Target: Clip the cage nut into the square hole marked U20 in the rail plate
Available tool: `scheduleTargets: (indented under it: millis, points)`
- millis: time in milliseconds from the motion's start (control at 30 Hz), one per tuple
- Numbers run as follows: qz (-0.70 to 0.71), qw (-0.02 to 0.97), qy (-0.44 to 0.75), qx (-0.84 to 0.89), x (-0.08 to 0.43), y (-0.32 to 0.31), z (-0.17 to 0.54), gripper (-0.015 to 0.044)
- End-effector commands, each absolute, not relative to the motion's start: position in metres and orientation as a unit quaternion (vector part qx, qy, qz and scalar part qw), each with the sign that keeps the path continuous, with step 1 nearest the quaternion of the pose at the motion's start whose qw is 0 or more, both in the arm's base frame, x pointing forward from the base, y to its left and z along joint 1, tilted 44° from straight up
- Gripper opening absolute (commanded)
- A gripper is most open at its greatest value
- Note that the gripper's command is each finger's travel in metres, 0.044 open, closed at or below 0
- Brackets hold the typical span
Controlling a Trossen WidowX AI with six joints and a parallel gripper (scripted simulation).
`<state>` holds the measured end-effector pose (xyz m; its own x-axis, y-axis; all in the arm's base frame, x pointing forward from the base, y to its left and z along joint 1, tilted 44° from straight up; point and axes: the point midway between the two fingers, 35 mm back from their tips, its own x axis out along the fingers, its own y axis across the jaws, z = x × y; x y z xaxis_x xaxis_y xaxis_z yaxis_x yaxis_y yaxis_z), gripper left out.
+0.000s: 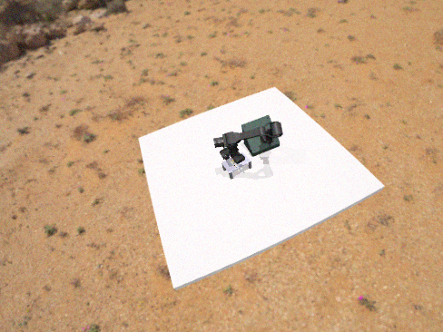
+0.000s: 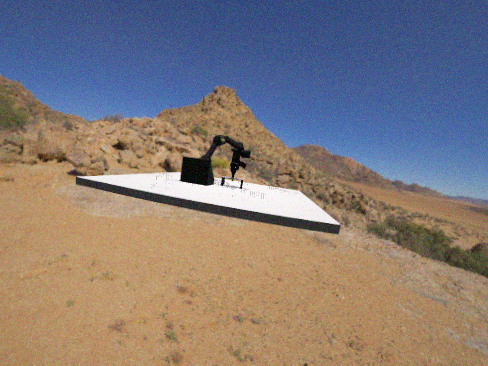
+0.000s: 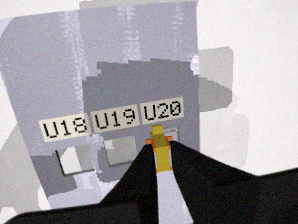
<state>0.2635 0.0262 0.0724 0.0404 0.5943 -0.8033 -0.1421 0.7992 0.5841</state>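
Claw (image 1: 233,161) (image 2: 233,178) (image 3: 160,149) down by the rail plate (image 1: 243,164) from above; outside, it points downward over the table (image 2: 260,207) (image 1: 254,209); up close, it's pinching the cage nut (image 3: 162,152) over U20's hole (image 3: 174,135).

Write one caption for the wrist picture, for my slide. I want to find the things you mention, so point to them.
Black tool (image 3: 160,149) grips the yellow-and-orange cage nut (image 3: 163,159) at the U20 hole (image 3: 174,134) of the rail plate (image 3: 40,55).

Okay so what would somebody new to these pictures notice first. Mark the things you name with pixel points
Probably the big white slab (image 1: 272,204) (image 2: 210,194) lying on orange desert ground, with a black arm (image 1: 250,134) (image 2: 218,142) standing toward its far side in the top view. Up close in the wrist view, the bright yellow and orange cage nut (image 3: 161,145) stands out, pinched in the black end effector (image 1: 232,160) (image 2: 233,178) (image 3: 160,149) just below the U20 label (image 3: 162,110).
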Motion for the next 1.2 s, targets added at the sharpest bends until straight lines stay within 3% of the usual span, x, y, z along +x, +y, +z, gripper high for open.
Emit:
scheduleTargets:
  millis: [0,1167]
  points:
    - [0.260,0.700,0.641,0.177,0.2638,0.0259,0.0727,0.0023]
    - [0.292,0.688,0.632,0.204,0.2643,0.0227,0.0696,0.0023]
